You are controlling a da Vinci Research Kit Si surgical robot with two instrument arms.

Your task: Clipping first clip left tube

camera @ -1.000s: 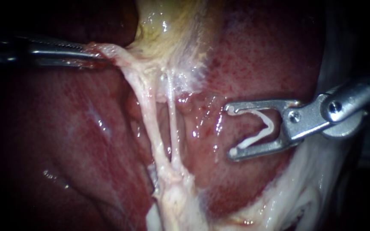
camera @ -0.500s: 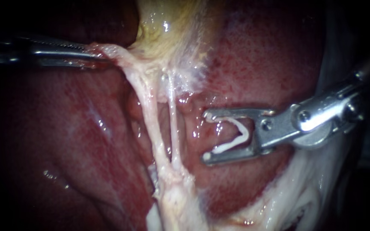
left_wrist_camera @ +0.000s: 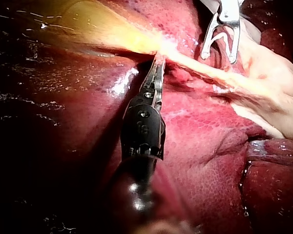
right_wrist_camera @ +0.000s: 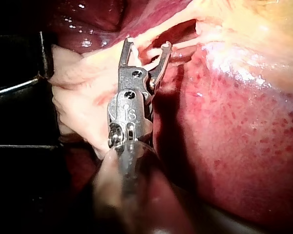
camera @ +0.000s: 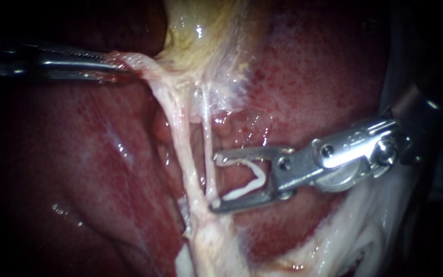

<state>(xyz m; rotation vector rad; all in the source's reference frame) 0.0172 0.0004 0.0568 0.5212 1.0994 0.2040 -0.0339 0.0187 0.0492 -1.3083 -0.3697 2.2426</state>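
Two pale tubes run down from the yellowish gallbladder (camera: 206, 31): a thicker left tube (camera: 179, 138) and a thin right tube (camera: 207, 149). My left instrument (camera: 115, 66) is shut on the pale tissue beside the gallbladder neck and holds it stretched leftward; the left wrist view shows the same grip (left_wrist_camera: 158, 68). My right instrument (camera: 215, 180) holds a white V-shaped clip (camera: 255, 177) between jaws that stand wide apart. Its jaw tips are at the right tube, just short of the left tube. The right wrist view shows these jaws (right_wrist_camera: 147, 44) against the pale strands.
Dark red liver (camera: 78, 154) lies under and on both sides of the tubes. Whitish fatty tissue (camera: 365, 236) spreads below the right instrument's shaft. The tubes merge into a pale stump (camera: 206, 241) low down.
My right instrument has moved left and down with the clip, from out over the liver to the right tube. The left instrument and its hold are unchanged.
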